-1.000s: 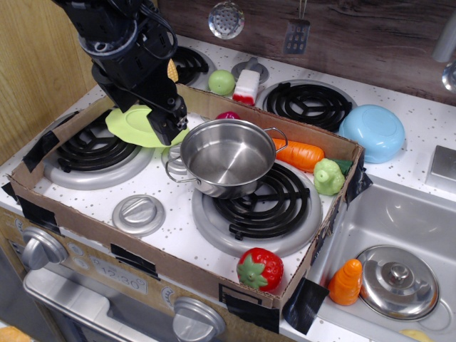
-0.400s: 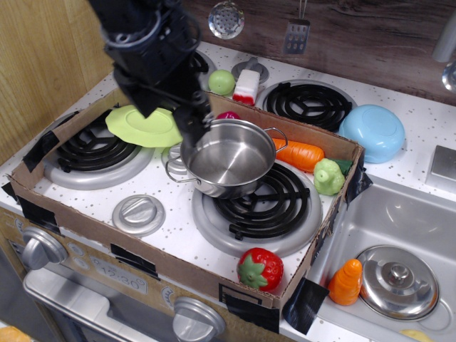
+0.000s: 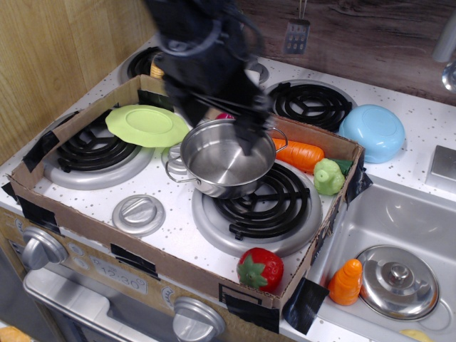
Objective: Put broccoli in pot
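Observation.image: broccoli (image 3: 328, 177), pale green toy, sits at right wall of cardboard box (image 3: 178, 267), just right of pot (image 3: 226, 158), beside carrot (image 3: 299, 153). Prob. light, stiff, slick plastic; best pinched across lumpy head w/ firm squeeze. Gripper (image 3: 248, 140) blurred over pot's far rim, holds nothing visible; opening can't be told.

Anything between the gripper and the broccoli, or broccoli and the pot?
The gripper hangs over the pot rim; its jaws are blurred. The orange carrot lies between it and the broccoli, low and probably passable from above. Broccoli to pot: the same carrot, nothing else visible blocking.
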Controlling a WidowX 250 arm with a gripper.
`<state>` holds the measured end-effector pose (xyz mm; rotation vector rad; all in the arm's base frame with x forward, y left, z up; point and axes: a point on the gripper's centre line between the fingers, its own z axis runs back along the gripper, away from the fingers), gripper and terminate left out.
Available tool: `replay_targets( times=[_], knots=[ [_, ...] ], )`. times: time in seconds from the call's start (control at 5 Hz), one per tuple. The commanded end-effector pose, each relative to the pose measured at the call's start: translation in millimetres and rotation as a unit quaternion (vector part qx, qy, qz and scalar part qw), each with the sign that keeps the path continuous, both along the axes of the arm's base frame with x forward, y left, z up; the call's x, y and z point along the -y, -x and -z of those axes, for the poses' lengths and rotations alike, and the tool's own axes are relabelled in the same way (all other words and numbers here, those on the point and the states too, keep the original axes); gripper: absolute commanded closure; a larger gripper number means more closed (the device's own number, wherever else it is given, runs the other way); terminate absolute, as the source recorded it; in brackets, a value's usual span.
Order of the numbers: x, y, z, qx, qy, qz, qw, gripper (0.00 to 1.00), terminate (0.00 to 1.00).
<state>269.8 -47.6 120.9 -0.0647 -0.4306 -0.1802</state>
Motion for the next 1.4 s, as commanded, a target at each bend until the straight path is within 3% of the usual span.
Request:
replay_targets(
  times=[0.0, 0.6, 1.2],
  knots=[
    [35, -23, 1, 0.037, 0.006, 0.005, 0.9993, 0.00, 0.00],
    [62, -54, 24, 0.028, -0.007, 0.019, 0.9994, 0.00, 0.00],
    [66, -58, 39, 0.008, -0.037, 0.012, 0.9992, 0.00, 0.00]
  ],
)
